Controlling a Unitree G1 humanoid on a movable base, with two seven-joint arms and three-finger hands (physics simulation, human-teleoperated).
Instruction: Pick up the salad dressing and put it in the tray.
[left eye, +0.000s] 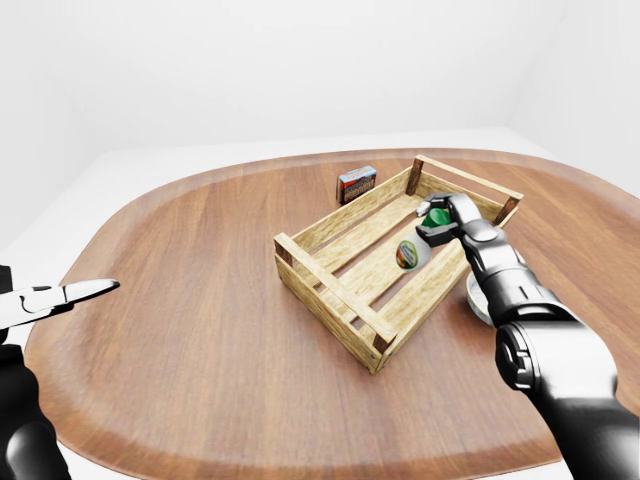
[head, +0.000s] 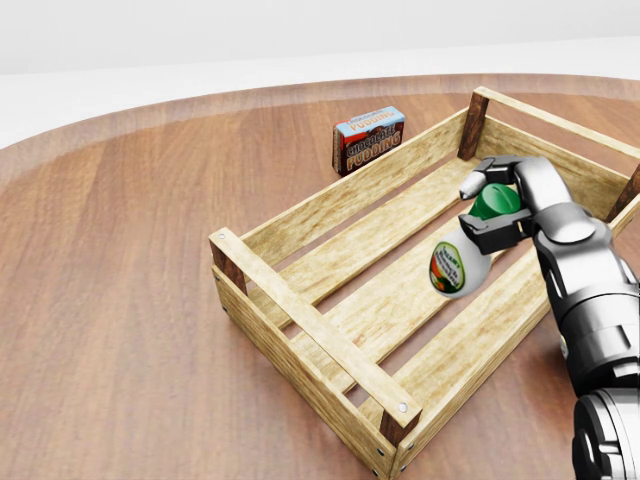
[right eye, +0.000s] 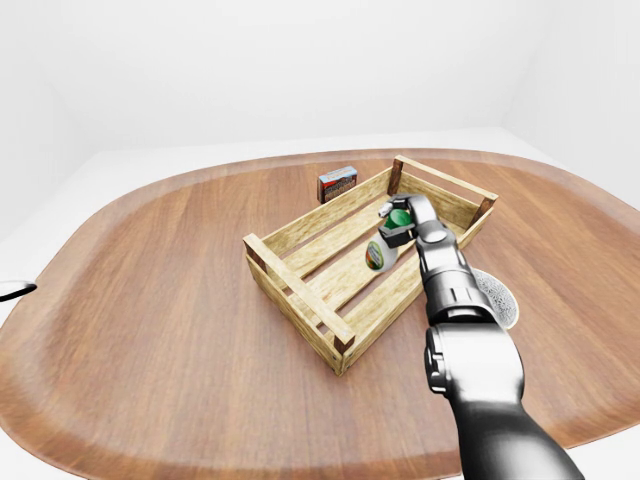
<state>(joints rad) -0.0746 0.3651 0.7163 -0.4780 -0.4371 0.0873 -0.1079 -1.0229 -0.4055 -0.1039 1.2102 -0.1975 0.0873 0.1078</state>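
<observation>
1. the right hand (head: 500, 212) has its fingers closed around the green-capped neck of the salad dressing (head: 460, 266), so the bottle hangs from the hand rather than resting on anything that can be seen.
2. the bottle sits inside the outline of the tray (head: 300, 320), over the slatted floor toward its right half in the head view. whether its rounded base already touches a slat cannot be told from these views.
3. the relation that matters: the bottle's long axis is tilted, cap up and toward the upper right under the fingers, white labelled body pointing down and to the lower left toward the slats. the tray floor lies directly below the bottle, so the coming move looks like a short lowering and a release, not a sideways carry.
4. the right arm is the only one near the work. the left hand (left eye: 60, 297) shows at the far left edge of the left-eye view, well apart from the tray, fingers pointing out and holding nothing; how widely they are parted is hard to judge.
5. a small pudding box (head: 368, 139) stands on the tabletop (head: 120, 300) just outside the tray's far wall, clear of the hand.
6. risk, as a judgement: let go at this tilt, the rounded bottle may tip and roll along the slats, though the tray walls should contain it.
</observation>
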